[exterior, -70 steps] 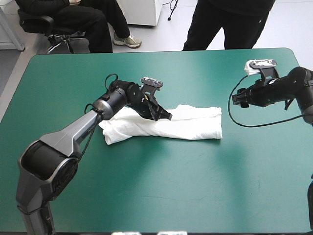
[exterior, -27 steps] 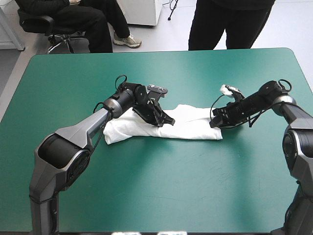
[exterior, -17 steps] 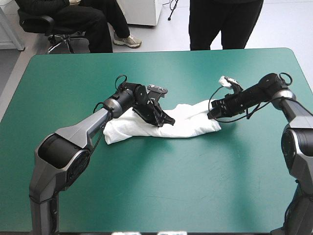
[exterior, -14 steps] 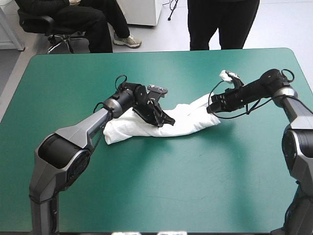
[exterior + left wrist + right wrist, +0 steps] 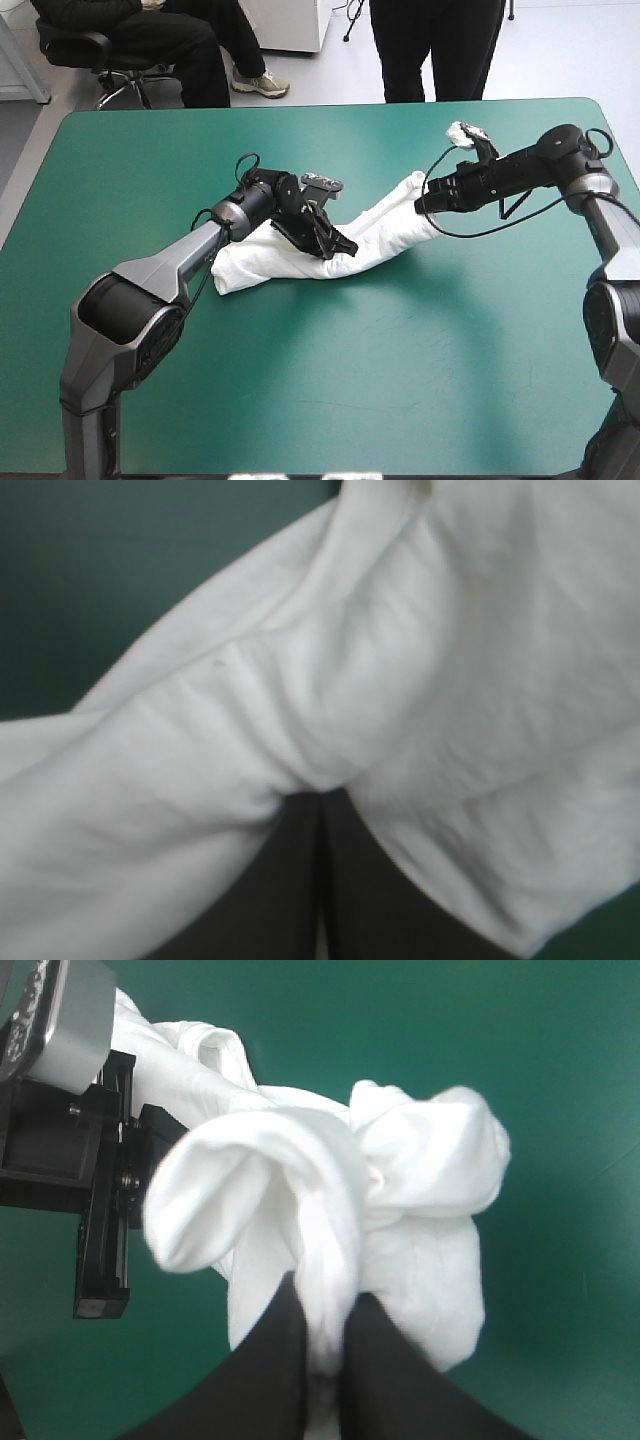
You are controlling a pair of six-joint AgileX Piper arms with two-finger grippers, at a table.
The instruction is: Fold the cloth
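The broad table with its teal-green cover (image 5: 330, 380) is taking up most of what I'm seeing; the white short-sleeved T-shirt (image 5: 262, 262) is lying across its middle as a long folded bundle, a little toward the far edge. Its left part is resting flat on the cover, while its right end is hanging up off the table in a slanting, sagging strip. The right gripper (image 5: 422, 203) is holding that raised end; its black fingers are all but closed, with a bunched fold of white cloth squeezed between them and spilling out around the tips (a rounded lobe is flopping to each side). The left gripper (image 5: 345, 243) is bearing down on the shirt's middle; its fingers are meeting in a point, pressed on a pucker where the creases are gathering.
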